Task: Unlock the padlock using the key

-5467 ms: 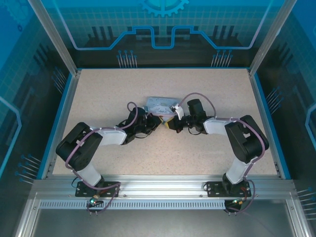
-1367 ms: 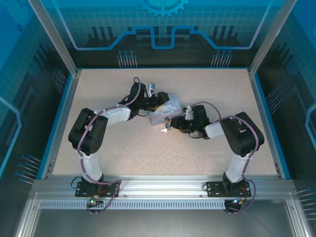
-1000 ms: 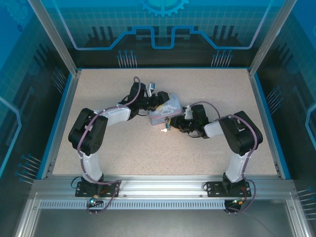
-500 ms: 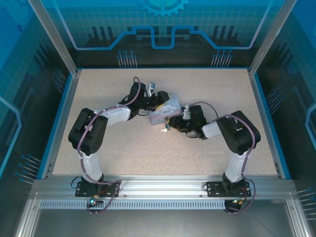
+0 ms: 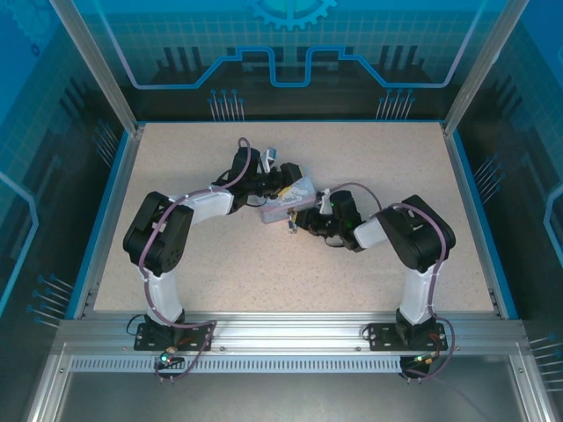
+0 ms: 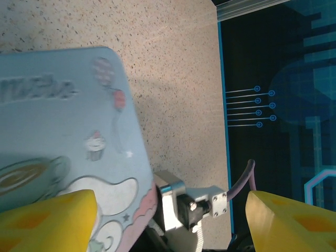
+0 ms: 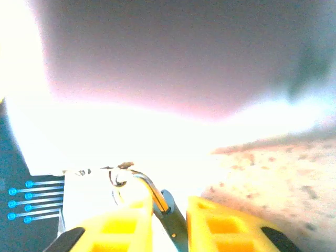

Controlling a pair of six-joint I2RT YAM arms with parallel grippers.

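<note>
Surface: the speckled beige surface (image 5: 220, 264) carries everything, and both arms reach in toward its middle.
Right tool: the right tool (image 5: 302, 220) lies low at the near right side of the tin and points left. Its yellow pads (image 7: 210, 220) are drawn close together, closing on the key.
Key: the key (image 7: 170, 218) is a thin grey metal strip. It stands in the narrow gap between the right tool's pads.
Padlock: the padlock (image 7: 137, 180) sits at the pad tips, just left of the key and against the left pad. A brassy curved bar and a small loop can be made out, but the rest is lost in glare. I cannot tell whether the key is in it.
Tin: the pale blue tin (image 5: 290, 200) with a cartoon lid lies just beyond the right tool, between the two tools.
Left tool: the left tool (image 5: 280, 183) is at the far side of the tin, released, with its jaws spread wide. One yellow finger is over the lid and the other stands clear of the tin's edge.
</note>
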